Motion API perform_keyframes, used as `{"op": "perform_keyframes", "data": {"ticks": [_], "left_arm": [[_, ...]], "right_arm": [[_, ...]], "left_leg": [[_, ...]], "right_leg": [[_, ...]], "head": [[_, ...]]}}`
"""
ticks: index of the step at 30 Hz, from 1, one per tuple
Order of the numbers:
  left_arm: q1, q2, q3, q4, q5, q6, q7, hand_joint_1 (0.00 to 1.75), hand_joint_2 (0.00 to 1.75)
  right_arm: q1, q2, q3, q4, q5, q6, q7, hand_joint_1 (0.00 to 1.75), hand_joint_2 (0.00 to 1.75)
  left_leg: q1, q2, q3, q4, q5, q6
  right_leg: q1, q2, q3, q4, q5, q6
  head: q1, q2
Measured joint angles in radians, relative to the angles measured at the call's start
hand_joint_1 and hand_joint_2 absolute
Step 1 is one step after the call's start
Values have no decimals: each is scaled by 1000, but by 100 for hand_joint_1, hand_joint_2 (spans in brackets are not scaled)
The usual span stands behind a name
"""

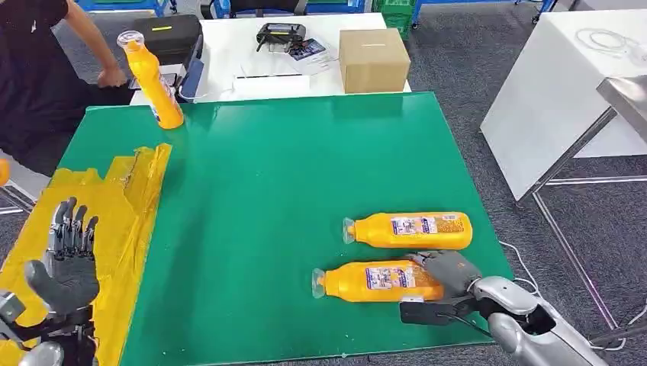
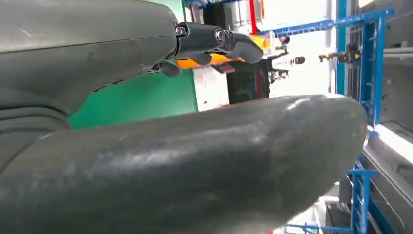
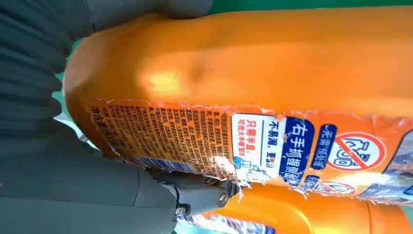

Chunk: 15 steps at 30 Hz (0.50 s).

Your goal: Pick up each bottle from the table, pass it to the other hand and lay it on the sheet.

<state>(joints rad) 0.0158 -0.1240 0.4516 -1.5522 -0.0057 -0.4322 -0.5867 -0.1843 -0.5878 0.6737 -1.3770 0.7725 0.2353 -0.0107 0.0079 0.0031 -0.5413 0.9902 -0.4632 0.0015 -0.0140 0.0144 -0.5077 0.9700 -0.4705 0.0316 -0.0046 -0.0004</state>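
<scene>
**Right hand at the base of the nearer lying bottle, left hand open over the yellow sheet**

In the lower right of the head view, the right hand (image 1: 446, 268) sits at the base end of the nearer bottle (image 1: 378, 281), which lies on its side on the green table (image 1: 290, 168) with its clear cap pointing toward the frame's left. The bottle's base is hidden behind the hand, and the fingers are mostly out of sight, so whether they have truly closed on it cannot be told from here. In the right wrist view the orange bottle body (image 3: 253, 63) presses close against the grey palm, with a dark finger (image 3: 204, 192) lying under its torn label; the hand wraps it, though the firmness of the grasp is unclear.

A second bottle (image 1: 408, 229) lies just beyond the first, parallel to it, and the two are near but apart. A third bottle (image 1: 152, 80) stands tilted at the table's upper left edge.

The left hand (image 1: 69, 255) is at the lower left of the head view, palm up with fingers spread, holding nothing, above the crumpled yellow sheet (image 1: 126, 191). Its forearm is cut off by the frame's bottom edge.

A person's arm (image 1: 91, 46) reaches in at the upper left. A cardboard box (image 1: 372, 59) rests on the white table behind.
</scene>
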Motion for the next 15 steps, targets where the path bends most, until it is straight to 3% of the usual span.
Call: {"op": "perform_keyframes", "data": {"ticks": [7,9,15], "left_arm": [[-2,0,-11,8,80,-18,63,0,0],[3,0,-16,9,124,-33,87,0,0],[21,-1,-26,8,158,-44,107,0,0]], "right_arm": [[-18,101,9,86,-86,-101,-38,175,175],[1,151,-13,89,-149,-132,-78,175,175],[55,269,-57,82,-200,-155,-111,175,175]], "left_leg": [[3,10,13,0,-6,-3],[4,10,12,0,-5,-3],[4,4,5,0,-1,-3]], "right_leg": [[3,10,3,-1,0,-1],[3,10,10,0,0,-1],[3,5,4,1,1,-3]], "head": [[0,0],[1,0],[-1,0]]}}
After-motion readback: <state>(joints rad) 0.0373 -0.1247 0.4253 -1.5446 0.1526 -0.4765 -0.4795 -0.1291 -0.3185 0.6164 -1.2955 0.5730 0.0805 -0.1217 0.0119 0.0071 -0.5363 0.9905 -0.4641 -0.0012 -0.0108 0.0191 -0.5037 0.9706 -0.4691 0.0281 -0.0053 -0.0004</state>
